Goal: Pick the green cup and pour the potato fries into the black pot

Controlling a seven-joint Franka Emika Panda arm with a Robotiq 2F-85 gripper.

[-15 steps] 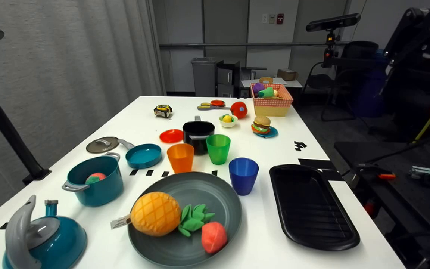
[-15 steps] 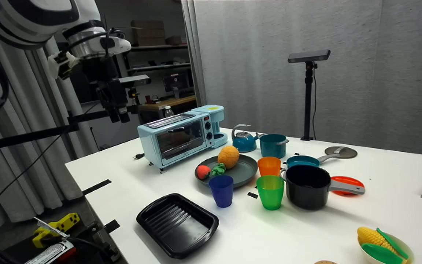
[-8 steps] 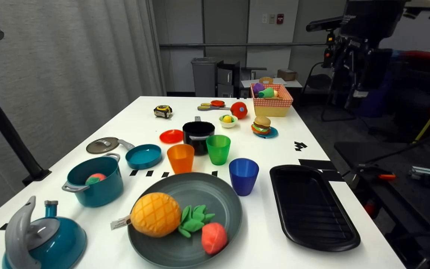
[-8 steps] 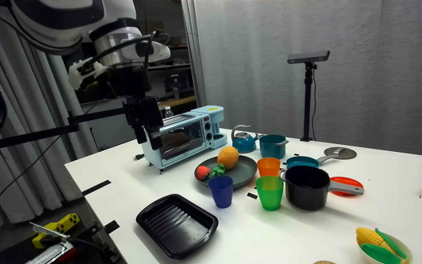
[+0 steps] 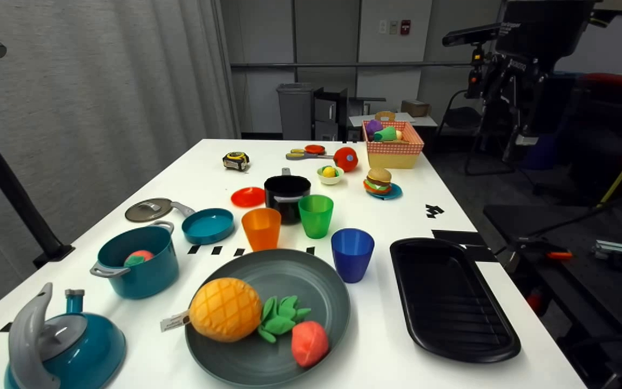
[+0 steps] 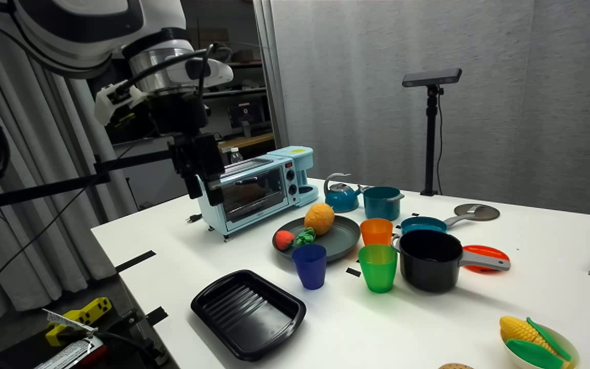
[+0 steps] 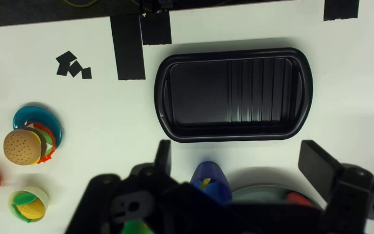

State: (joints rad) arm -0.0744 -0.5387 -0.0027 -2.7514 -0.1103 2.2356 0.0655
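The green cup (image 5: 316, 216) stands upright on the white table, right beside the black pot (image 6: 428, 269), in both exterior views. A small green part of that cup (image 7: 136, 227) shows at the bottom of the wrist view, mostly behind my gripper. No potato fries can be made out clearly; the green cup's inside is largely hidden. My gripper (image 6: 205, 196) hangs in the air well above the table, away from cup and pot. In the wrist view its fingers stand wide apart, and my gripper (image 7: 235, 146) is open with nothing held between them.
Close to the green cup are an orange cup (image 6: 376, 233) and a blue cup (image 7: 209, 172), which has a yellow strip inside. A black tray (image 7: 200, 92) lies below my gripper. The large grey plate (image 5: 268, 364) holds toy food. A toaster oven (image 6: 254, 189) stands behind.
My arm has swung in over the table, rightward and lower in an exterior view, then drawn back very slightly in the last half second. The things on the table stay put.
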